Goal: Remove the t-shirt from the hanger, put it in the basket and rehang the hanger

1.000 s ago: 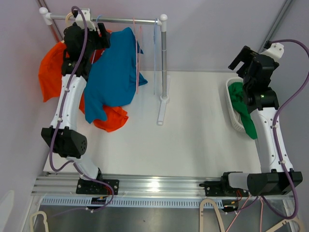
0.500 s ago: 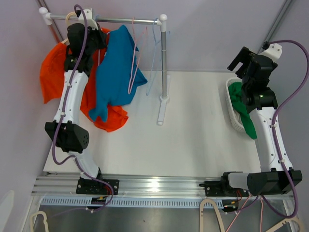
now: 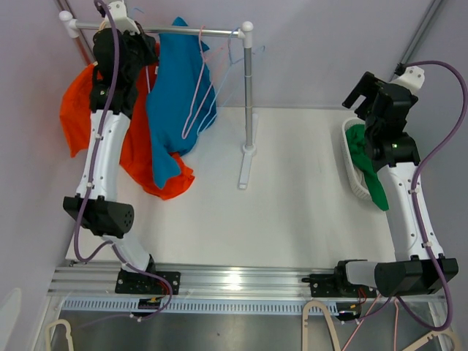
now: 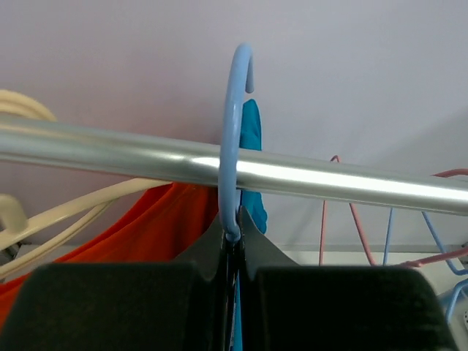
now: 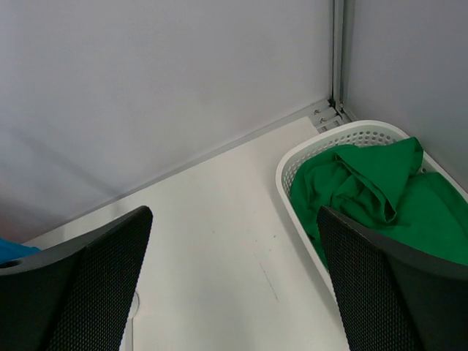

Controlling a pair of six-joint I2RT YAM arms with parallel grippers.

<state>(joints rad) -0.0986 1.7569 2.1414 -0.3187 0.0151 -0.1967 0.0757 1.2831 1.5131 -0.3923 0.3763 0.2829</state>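
1. Since a second ago my left arm has reached up to the rail, its claw has snapped closed, and the blue t-shirt has swung from a wide spread into a narrower drape. My right arm has not budged.
2. From overhead, the white table fills the middle, with both arm bases at 6 o'clock.
3. My view has the rack's rail running across 11 to 12 o'clock, and its post stands on the table.
4. An orange garment hangs at 10 o'clock, partly behind my left arm.
5. At 11 o'clock the blue t-shirt hangs from the rail, not yet off its hanger, and overlaps the orange cloth.
6. At 3 o'clock a white basket holds a green garment, which spills over the near rim.
7. To the shirt's right, a pink hanger and a spare blue hanger hang bare.
8. My left gripper is pinched tight on the neck of the blue hanger, just under the rail its hook loops over.
9. My right gripper is spread wide and holds nothing, near the basket at 2 o'clock.
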